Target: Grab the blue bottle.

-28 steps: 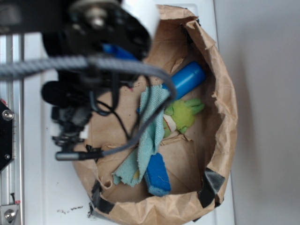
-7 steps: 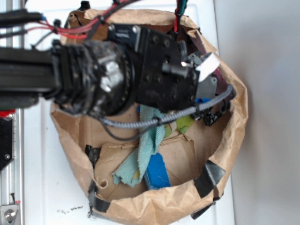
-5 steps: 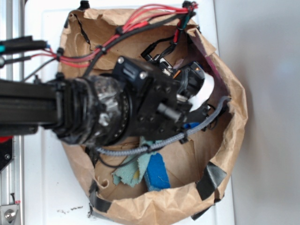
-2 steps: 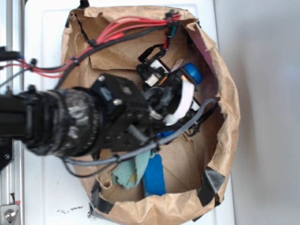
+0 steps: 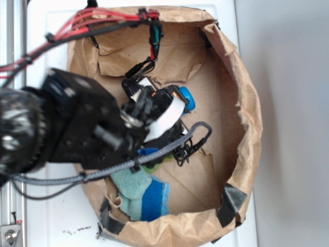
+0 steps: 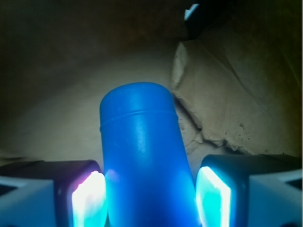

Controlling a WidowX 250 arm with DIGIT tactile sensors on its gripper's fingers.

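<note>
Your claw (image 6: 149, 201) is closed on the blue bottle (image 6: 142, 161): in the wrist view the bottle's body fills the gap between the two pads (image 6: 87, 201), and both pads glow blue where they meet its sides, so you have it clamped from left and right. The bottle points away from the camera, its rounded far end standing out against the crumpled brown paper behind it. In the exterior view you can see only a small part of the blue bottle (image 5: 186, 99), its end poking out past the claw (image 5: 167, 110) and the white finger piece, roughly in the middle of the paper bag (image 5: 247, 118), a little toward the far edge of the tabletop (image 5: 51, 31). The bag lies open on the white tabletop and takes up most of it; its rim is torn in places and taped with black patches near the near edge. The arm (image 5: 61, 128) comes in from the left edge and covers the left part of the bag's inside, with red and black cables (image 5: 103, 23) running across the bag's far-left rim. Below the claw, toward the near edge, you have the teal cloth (image 5: 131, 185) lying partly over the blue sponge block (image 5: 154, 200), and a sliver of the green plush toy (image 5: 154, 165) shows just under the arm's grey cable.
</note>
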